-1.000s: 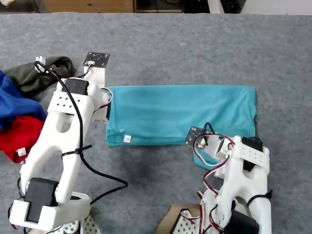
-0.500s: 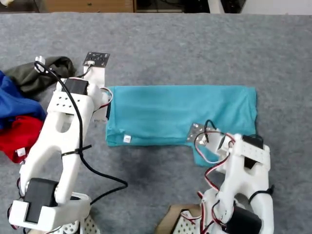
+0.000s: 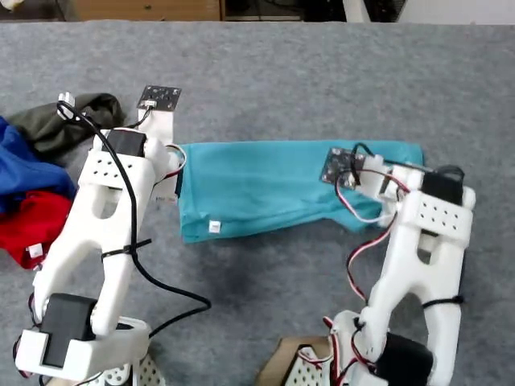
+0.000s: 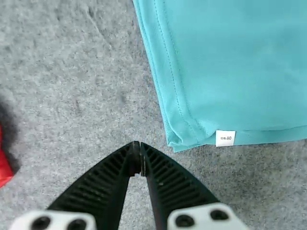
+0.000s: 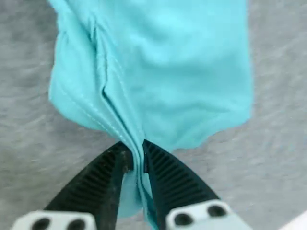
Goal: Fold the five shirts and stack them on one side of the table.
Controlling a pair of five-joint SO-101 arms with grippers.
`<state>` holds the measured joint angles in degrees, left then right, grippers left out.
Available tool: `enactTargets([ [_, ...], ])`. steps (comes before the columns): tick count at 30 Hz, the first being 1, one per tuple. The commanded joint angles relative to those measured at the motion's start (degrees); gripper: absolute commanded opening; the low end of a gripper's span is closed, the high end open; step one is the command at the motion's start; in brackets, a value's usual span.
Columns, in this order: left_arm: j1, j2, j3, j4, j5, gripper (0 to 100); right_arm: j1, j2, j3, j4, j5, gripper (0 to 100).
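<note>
- High view: a long, folded teal cotton shirt (image 3: 265, 189) lies across the middle of the grey felt table (image 3: 322, 72). A small white tag (image 3: 211, 227) sits at its near-left corner.
- The right gripper (image 5: 135, 158) is clenched on a bunched edge of the teal shirt. In the right wrist view, cloth is pinched between the jaws and fans away from them in pleats.
- In the high view that arm hangs over the shirt's right end, where the near edge is lifted off the felt and drawn inward.
- The left gripper (image 4: 138, 160) is closed on nothing. Its tips are above bare felt just beside the tagged corner and not touching cloth.
- 3 more shirts sit in a loose heap at the table's left edge, well apart from the teal one: dark olive (image 3: 72, 121), blue (image 3: 20, 165) and red (image 3: 36, 225). None looks folded.
- Judgement: this is an end fold on shirt 1, with no stack started, so the task is early.
- Risk 1: the grip looks like a bunch rather than a clean hem. Layers could slip out unevenly and leave a skewed fold.
- Risk 2: nothing pins the left end. A pull across could drag the whole shirt over the felt instead of folding it.
- Risk 3: the loose wires (image 3: 366, 217) at the right wrist hang near the cloth and could snag it.
</note>
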<state>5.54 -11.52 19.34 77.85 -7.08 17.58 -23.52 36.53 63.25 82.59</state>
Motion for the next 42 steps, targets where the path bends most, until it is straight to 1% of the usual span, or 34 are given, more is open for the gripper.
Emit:
enactTargets([
  [1, -0.5, -2.3, -0.4, -0.8, -0.2, 2, -1.6, 2.9, -4.7, -5.0, 0.4, 0.5],
  [6, -0.5, -2.3, -0.4, -0.8, -0.2, 2, -2.2, 10.2, -5.8, -13.9, 0.4, 0.5],
  [16, -0.5, -2.3, -0.4, -0.7, -0.2, 2, -10.8, 16.8, -5.6, -26.6, 0.4, 0.5],
  [21, -0.5, -2.3, -0.4, -0.5, -0.2, 2, -11.2, 20.7, -5.6, -33.1, 0.4, 1.9],
  [23, -0.5, -2.3, -0.4, -0.5, -0.2, 2, -11.0, 21.2, -5.6, -33.1, 0.4, 9.4],
  [26, -0.5, -2.3, -0.4, -0.6, -0.2, 2, -10.3, 20.1, -4.8, -33.1, -2.0, 26.3],
  [27, -0.5, -2.3, -0.4, -0.6, -0.2, 2, -10.2, 19.0, -4.3, -33.0, -2.3, 29.3],
  [28, -0.5, -2.3, -0.4, -0.6, -0.2, 2, -10.0, 17.8, -3.5, -32.9, -2.3, 30.0],
  [31, -0.5, -2.3, -0.4, -0.7, -0.2, 2, -10.0, 11.7, -1.4, -29.6, -2.3, 26.7],
  [34, -0.3, -2.3, -0.4, -0.7, -0.2, 2, -10.0, 3.8, 0.4, -24.7, -2.5, 20.7],
  [37, 0.0, -2.3, -0.4, -0.7, -0.2, 2, -9.8, -2.4, 2.2, -17.9, -2.5, 8.7],
  [38, 0.0, -2.2, -0.4, -0.7, -0.2, 2, -9.9, -3.4, 3.1, -15.9, -2.5, 3.1],
  [39, 0.1, -2.2, -0.5, -0.8, -0.2, 2, -10.1, -3.6, 3.7, -14.2, -2.6, 0.0],
  [40, 0.2, -2.2, -0.7, -0.8, 0.0, 2, -10.1, -3.4, 4.1, -13.2, -3.5, 1.7],
  [42, 1.9, -2.2, -0.5, -1.7, 0.2, 2, -10.1, -1.5, 4.2, -12.8, -8.1, 1.5],
])
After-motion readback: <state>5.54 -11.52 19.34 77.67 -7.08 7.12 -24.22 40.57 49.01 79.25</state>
